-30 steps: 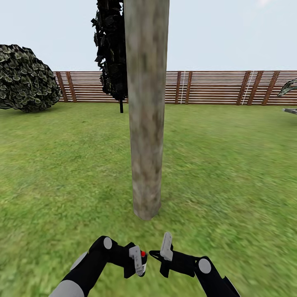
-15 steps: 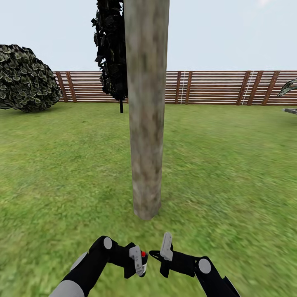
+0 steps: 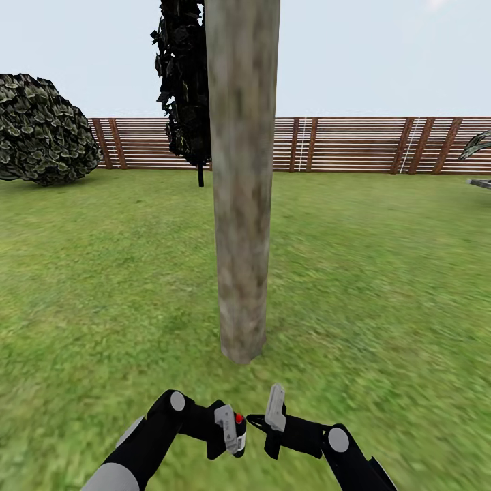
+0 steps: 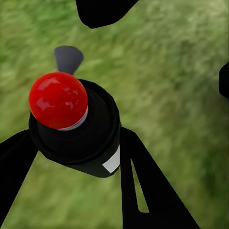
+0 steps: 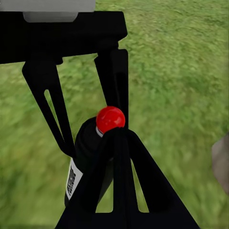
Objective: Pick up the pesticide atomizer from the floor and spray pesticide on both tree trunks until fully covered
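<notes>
A thick mottled grey-beige tree trunk (image 3: 242,204) rises from the lawn straight ahead, a short way beyond both grippers, and its edge (image 5: 222,160) shows in the right wrist view. My left gripper (image 3: 234,431) is shut on the pesticide atomizer (image 3: 239,427), a black bottle with a red ball top (image 4: 58,99) and a white label (image 5: 72,180). Black fingers (image 4: 143,181) clamp the bottle's sides. My right gripper (image 3: 254,419) is shut with nothing in it, its tip (image 5: 119,136) just beside the red top. No spray haze shows on the trunk.
Green lawn (image 3: 382,286) spreads all around. A dark thin-trunked tree (image 3: 185,82) stands behind the trunk, and a round dark bush (image 3: 41,129) sits at far left. A brown slat fence (image 3: 354,144) closes the back. Palm fronds (image 3: 477,144) poke in at right.
The left gripper with the atomizer has edged slightly toward the right gripper. Everything else stays as it was.
</notes>
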